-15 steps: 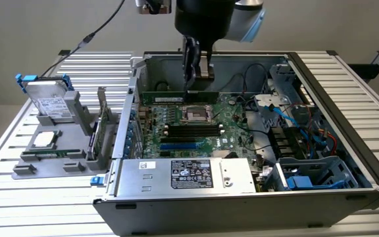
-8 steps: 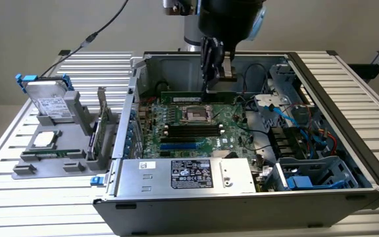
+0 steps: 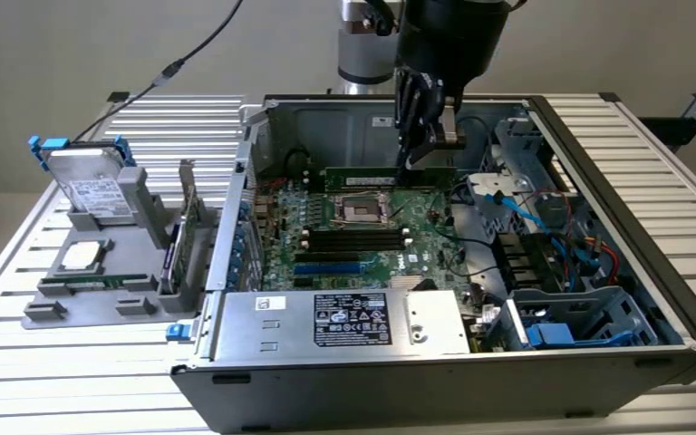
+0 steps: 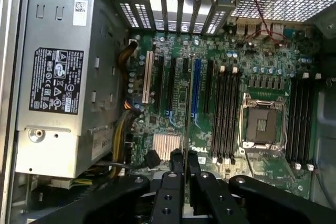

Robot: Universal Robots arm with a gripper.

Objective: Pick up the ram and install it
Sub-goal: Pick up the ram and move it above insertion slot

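The ram [image 3: 361, 177] is a thin green stick, held level above the far part of the motherboard [image 3: 372, 245] inside the open computer case. My gripper [image 3: 420, 161] comes down from above and is shut on the stick near its middle in the exterior view. In the wrist view the ram [image 4: 187, 114] shows edge-on as a thin line running out from between the black fingers [image 4: 173, 169] of the gripper [image 4: 185, 163]. Black memory slots with white end clips [image 4: 226, 114] lie on the board below, beside the CPU socket [image 4: 262, 124], and a second bank [image 4: 302, 119] lies on its other side.
A grey power supply [image 3: 361, 317] fills the case's near side. Drive cages and cables [image 3: 554, 236] crowd the exterior view's right. Outside the case, on the exterior view's left, a grey tray [image 3: 46, 313] holds a hard drive [image 3: 88, 186], a processor [image 3: 82, 256] and an upright expansion card [image 3: 185, 236].
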